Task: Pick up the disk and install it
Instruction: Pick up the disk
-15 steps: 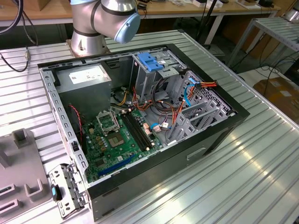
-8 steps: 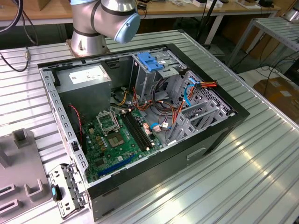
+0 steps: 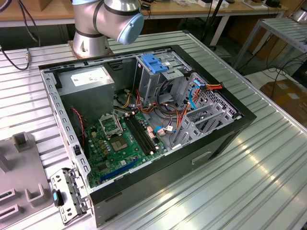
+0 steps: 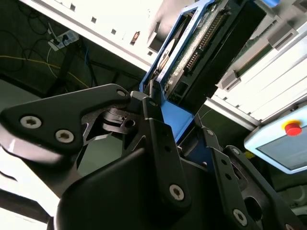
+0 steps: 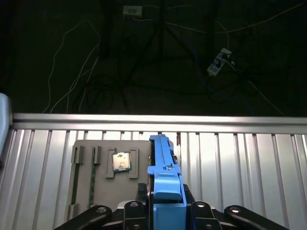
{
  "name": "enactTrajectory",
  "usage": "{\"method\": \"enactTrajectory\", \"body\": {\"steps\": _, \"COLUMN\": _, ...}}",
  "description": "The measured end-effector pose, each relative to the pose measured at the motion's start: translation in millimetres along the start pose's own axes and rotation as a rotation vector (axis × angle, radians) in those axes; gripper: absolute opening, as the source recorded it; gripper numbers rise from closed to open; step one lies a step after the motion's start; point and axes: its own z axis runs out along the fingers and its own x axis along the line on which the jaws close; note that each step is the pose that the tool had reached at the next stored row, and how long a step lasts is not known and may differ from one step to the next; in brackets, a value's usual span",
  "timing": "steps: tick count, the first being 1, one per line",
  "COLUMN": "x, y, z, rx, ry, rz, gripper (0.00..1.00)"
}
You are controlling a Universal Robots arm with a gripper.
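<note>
"Exterior view first, what's there?"

"Open computer case (image 3: 158, 184) on the ribbed metal bench (image 3: 259, 182), side panel off. Green motherboard (image 3: 120, 143) lies flat inside. Light-blue latch plate (image 3: 154, 62) sits on top of the drive cage (image 3: 153, 84), at the end nearest the arm's base (image 3: 96, 28). Coloured wires (image 3: 177, 103) bunch between cage and board."

"Where's the disk?"

"Disk (image 4: 194, 45) is in the gripper (image 4: 176, 120), seen in both wrist views. Jaws are clamped on its bright blue end, one black finger (image 4: 158, 139) on each side."

"Second wrist view, detail?"

"Dark body and circuit-board face run away from the jaws, with a blue rail (image 4: 165, 57) along the long edge. Pale ribbed panels are behind it. A pendant with a red button (image 4: 292, 128) is off to one side."

"First wrist view?"

"Disk is edge-on, sticking straight out of the jaws. Behind it is the ribbed bench with a grey tray (image 5: 91, 189), and a processor chip (image 5: 122, 161) sits in one of its pockets. Tray edge and disk look just beside each other, can't tell the gap in depth. Past the bench rim there's dark floor with loose cables (image 5: 72, 72)."
</note>
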Motion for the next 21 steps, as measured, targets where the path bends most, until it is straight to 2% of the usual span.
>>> {"method": "enactTrajectory", "body": {"steps": 2, "x": -0.1, "y": 1.8, "z": -4.0, "rx": 0.0053, "ry": 0.0016, "rz": 0.001, "gripper": 0.37}}
{"method": "enactTrajectory", "body": {"steps": 4, "x": -0.1, "y": 3.9, "z": -6.5, "rx": 0.0177, "ry": 0.0041, "rz": 0.002, "gripper": 0.37}}
{"method": "enactTrajectory", "body": {"steps": 6, "x": -0.2, "y": 7.2, "z": -8.2, "rx": 0.0443, "ry": 0.0105, "rz": 0.006, "gripper": 0.37}}
{"method": "enactTrajectory", "body": {"steps": 8, "x": -0.2, "y": 8.9, "z": -8.1, "rx": 0.0641, "ry": 0.017, "rz": 0.009, "gripper": 0.37}}
{"method": "enactTrajectory", "body": {"steps": 10, "x": -0.3, "y": 10.7, "z": -7.6, "rx": 0.0809, "ry": 0.0217, "rz": 0.011, "gripper": 0.37}}
{"method": "enactTrajectory", "body": {"steps": 13, "x": -0.4, "y": 13.6, "z": -6.8, "rx": 0.1023, "ry": 0.0272, "rz": 0.014, "gripper": 0.37}}
{"method": "enactTrajectory", "body": {"steps": 15, "x": -0.4, "y": 16.3, "z": -5.9, "rx": 0.1195, "ry": 0.0314, "rz": 0.016, "gripper": 0.37}}
{"method": "enactTrajectory", "body": {"steps": 16, "x": -0.5, "y": 18.8, "z": -5.2, "rx": 0.132, "ry": 0.0332, "rz": 0.017, "gripper": 0.37}}
{"method": "enactTrajectory", "body": {"steps": 17, "x": -0.5, "y": 21.0, "z": -4.5, "rx": 0.1413, "ry": 0.0341, "rz": 0.018, "gripper": 0.37}}
{"method": "enactTrajectory", "body": {"steps": 19, "x": -0.6, "y": 22.9, "z": -4.0, "rx": 0.1531, "ry": 0.0344, "rz": 0.019, "gripper": 0.37}}
{"method": "enactTrajectory", "body": {"steps": 21, "x": -0.5, "y": 22.8, "z": -4.0, "rx": 0.1552, "ry": 0.0344, "rz": 0.019, "gripper": 0.37}}
